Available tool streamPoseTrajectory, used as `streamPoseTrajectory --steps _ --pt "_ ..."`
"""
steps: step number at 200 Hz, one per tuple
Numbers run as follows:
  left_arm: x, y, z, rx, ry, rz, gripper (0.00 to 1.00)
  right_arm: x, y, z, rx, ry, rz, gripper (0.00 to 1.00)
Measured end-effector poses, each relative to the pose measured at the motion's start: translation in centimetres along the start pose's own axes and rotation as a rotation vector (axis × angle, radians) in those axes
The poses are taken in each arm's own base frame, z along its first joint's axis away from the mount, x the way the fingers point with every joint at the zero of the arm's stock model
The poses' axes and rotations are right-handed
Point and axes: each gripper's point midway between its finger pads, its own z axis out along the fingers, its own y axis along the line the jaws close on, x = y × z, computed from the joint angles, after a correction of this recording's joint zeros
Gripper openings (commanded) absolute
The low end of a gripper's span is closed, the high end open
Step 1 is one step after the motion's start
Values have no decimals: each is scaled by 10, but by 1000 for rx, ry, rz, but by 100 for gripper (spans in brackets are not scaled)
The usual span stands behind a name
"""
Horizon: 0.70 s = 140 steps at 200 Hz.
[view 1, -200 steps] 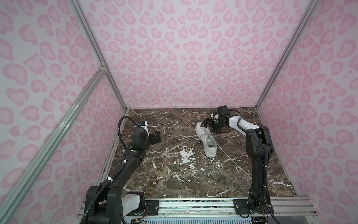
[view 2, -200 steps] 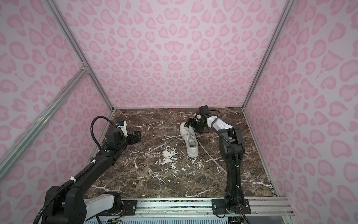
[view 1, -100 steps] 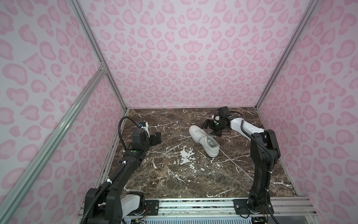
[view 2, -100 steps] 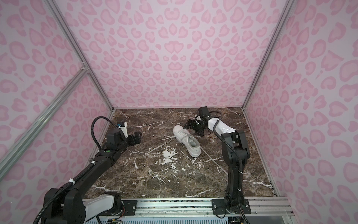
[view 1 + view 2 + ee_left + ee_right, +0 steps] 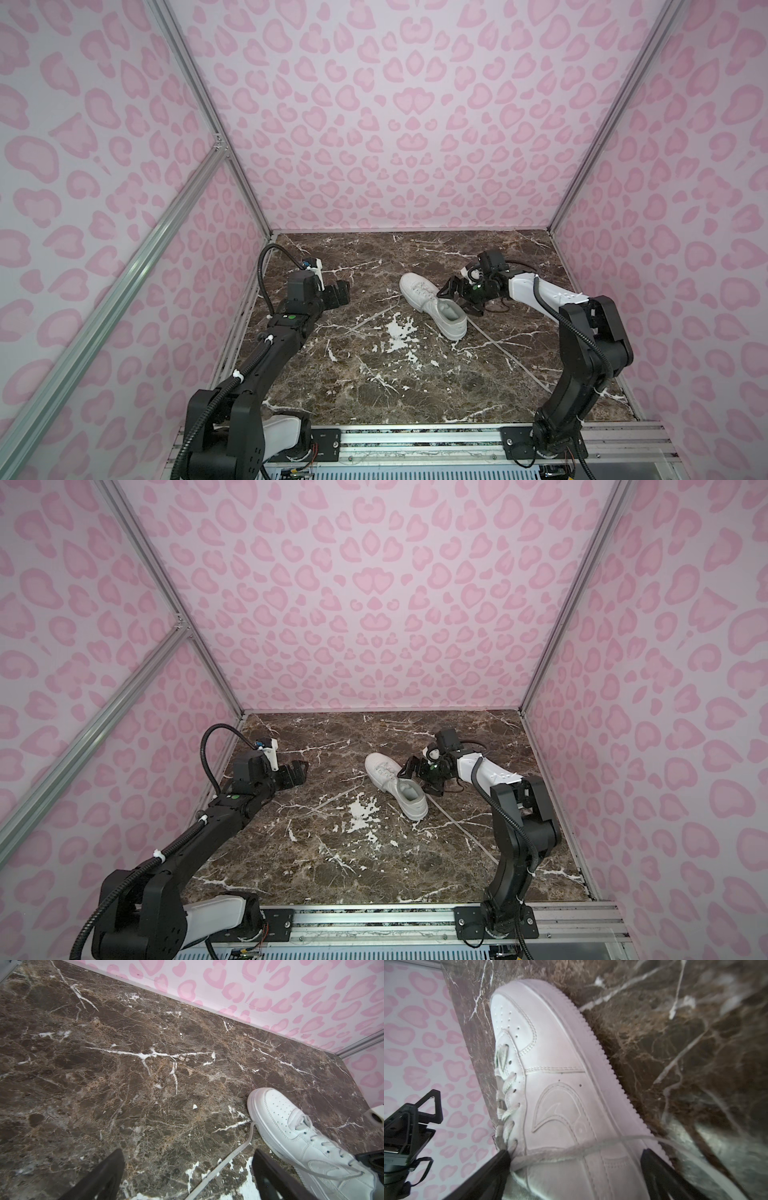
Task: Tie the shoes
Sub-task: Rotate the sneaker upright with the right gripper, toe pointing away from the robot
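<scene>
- The sneaker [image 5: 432, 305] stands on its sole in the far half of the table [image 5: 374, 395], right of the middle. Its toe aims at the far left corner, its heel at the near right one.
- The right hand [image 5: 460, 297] is tucked in beside the shoe's collar, jaws spread wide and gripping nothing. My read: it is steadying or lining up the shoe so the lacing can be reached.
- From its wrist camera, one finger [image 5: 488, 1178] sits at the eyelet row, and a lace [image 5: 571, 1152] drapes slack across the side panel. Nothing is tied yet.
- The left hand [image 5: 338, 293] hovers by the left edge, well apart from the shoe, wide open and empty. It looks parked clear of the shoe.
- Its wrist view catches more lace [image 5: 234, 1154] trailing over the marble from beside the toe.
- Hard to call: whether the right fingers actually touch the leather. The heel and the lace ends are cut off in the wrist views.
</scene>
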Motion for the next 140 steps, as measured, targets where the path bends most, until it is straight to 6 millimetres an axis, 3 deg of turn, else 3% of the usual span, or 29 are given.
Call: streamPoseTrajectory --steps 50,80,97,126,140 --pt "5 -3 0 7 23 1 98 13 1 4 -65 -26 76 100" --pt "5 -4 -2 8 24 2 98 10 6 -13 -77 -77 98 100" --pt "7 -5 -2 13 33 0 98 2 -2 -27 -45 -121 101 100" --pt "9 -5 -2 14 43 -4 98 4 -31 -44 32 -151 128 84" --pt "10 -5 -2 16 45 -6 98 10 -43 -48 83 -142 128 65"
